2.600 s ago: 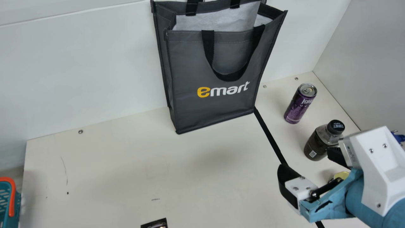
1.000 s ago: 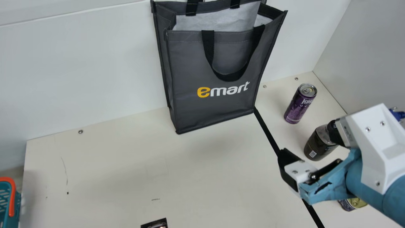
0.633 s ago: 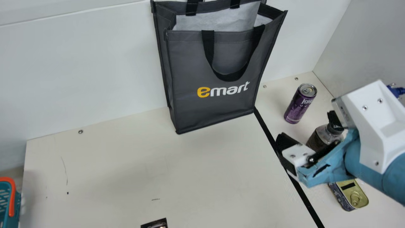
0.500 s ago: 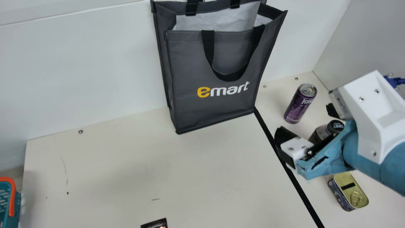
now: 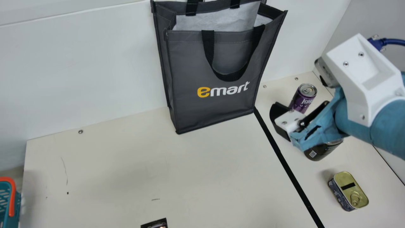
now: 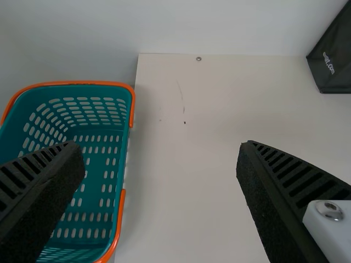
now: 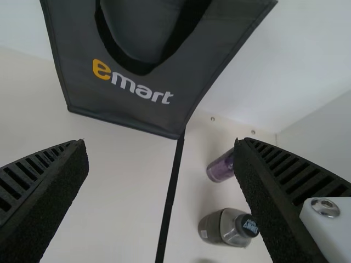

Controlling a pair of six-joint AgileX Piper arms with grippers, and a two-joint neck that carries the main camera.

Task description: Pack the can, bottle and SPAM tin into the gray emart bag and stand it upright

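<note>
Well, R fingers (image 5: 277, 111) apart (prob. nr. can (image 5: 302, 103)), bag (image 5: 215, 107) upright.

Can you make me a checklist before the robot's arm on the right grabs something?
1. Gray emart bag upright: ok.
2. Bag's top open: ok.
3. Bag's bottom free of things: cannot tell, it's hidden.
4. Right gripper open: ok.
5. Can standing up: ok.
6. Can fully between the gripper's fingers: not ok, one finger partly covers it in the right wrist view.
</note>
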